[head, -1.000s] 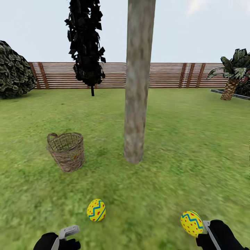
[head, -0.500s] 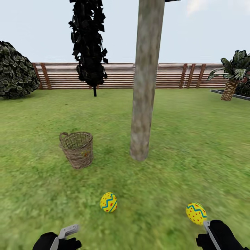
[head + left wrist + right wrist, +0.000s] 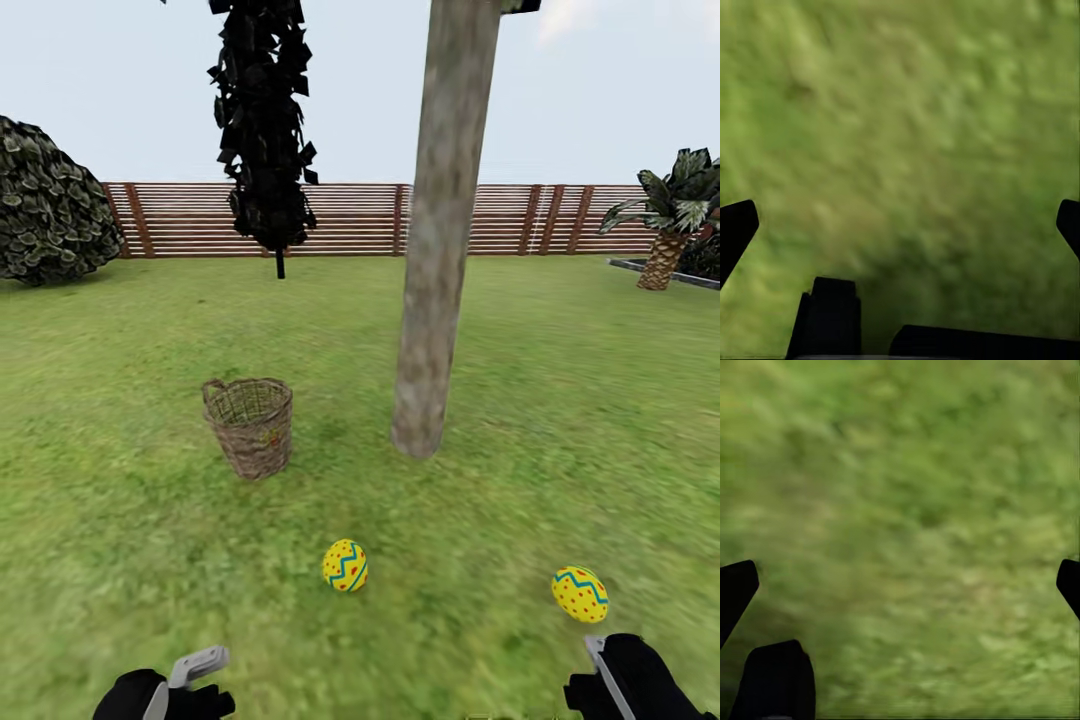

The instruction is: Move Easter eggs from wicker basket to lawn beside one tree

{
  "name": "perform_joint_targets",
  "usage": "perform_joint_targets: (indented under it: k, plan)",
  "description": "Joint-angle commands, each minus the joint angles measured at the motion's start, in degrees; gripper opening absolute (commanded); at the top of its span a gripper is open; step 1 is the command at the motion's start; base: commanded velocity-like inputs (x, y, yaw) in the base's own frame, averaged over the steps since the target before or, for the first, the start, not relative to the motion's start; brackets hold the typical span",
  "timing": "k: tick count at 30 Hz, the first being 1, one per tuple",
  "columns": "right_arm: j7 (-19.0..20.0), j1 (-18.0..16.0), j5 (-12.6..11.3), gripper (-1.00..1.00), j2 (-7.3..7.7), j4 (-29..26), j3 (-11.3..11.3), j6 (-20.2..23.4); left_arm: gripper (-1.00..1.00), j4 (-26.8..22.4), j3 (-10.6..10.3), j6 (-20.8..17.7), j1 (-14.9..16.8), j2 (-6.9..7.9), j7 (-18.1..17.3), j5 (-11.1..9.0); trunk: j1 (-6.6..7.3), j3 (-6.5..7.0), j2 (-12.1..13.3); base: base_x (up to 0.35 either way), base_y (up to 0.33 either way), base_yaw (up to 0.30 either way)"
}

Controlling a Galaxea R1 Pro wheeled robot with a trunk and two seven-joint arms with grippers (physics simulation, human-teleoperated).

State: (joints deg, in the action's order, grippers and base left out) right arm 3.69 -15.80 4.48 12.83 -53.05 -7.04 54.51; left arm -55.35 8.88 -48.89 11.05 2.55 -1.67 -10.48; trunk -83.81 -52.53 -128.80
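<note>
Lawn [image 3: 560, 400]: short green grass, runs back to a slatted wooden fence [image 3: 480, 215]; sky pale above.

Tree [image 3: 440, 250]: bare mottled grey-brown trunk, upright w/ a slight lean, foot planted mid-lawn; crown cut off by the top of the head view.

Wicker basket [image 3: 250, 427]: brown open weave, upright on the grass, near the trunk foot on its left side, not touching; small loop handle at the rim; contents can't be made out.

Egg 1 [image 3: 345, 565]: yellow w/ blue zigzag and red dots; lying on the grass nearer the robot than basket and trunk, roughly between the two.

Egg 2 [image 3: 580, 594]: same pattern; on the grass toward the lawn's right side, just ahead of the right gripper [image 3: 600, 655], apart from it.

Right gripper: fingers spread wide in the right wrist view, tips at either side [image 3: 736, 589], grass between, holding nothing.

Left gripper [image 3: 195, 668]: low in the head view; in its wrist view fingertips [image 3: 736, 229] wide apart, grass between, nothing held.

Background: dark narrow cypress [image 3: 262, 130] by the fence; rounded bush [image 3: 50, 205] far left; short palm [image 3: 670, 225] far right.
</note>
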Motion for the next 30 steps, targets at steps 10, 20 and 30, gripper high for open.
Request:
perform_joint_targets:
  k: [10, 20, 30]
  plan:
    - [0.09, -0.02, 1.05, 1.0, -0.16, -0.03, 0.18, 0.16, 1.0, 0.02, 0.04, -0.24, 0.03, -0.08, -0.18, -0.07, 2.24, 1.34, 4.0, -0.208, 0.26, 0.21]
    - [0.17, -0.02, 0.97, 1.0, -0.17, -0.01, 0.24, 0.24, 1.0, -0.28, 0.08, -0.17, 0.03, 0.01, -0.25, -1.26, 4.43, 2.73, 8.01, 0.012, 0.106, 0.261]
    - [0.18, -0.02, 0.97, 1.0, -0.17, -0.03, 0.19, 0.25, 1.0, -0.54, 0.1, -0.15, 0.03, 0.26, -0.86, -1.71, 6.63, 4.11, 12.02, 0.305, 0.15, 0.261]
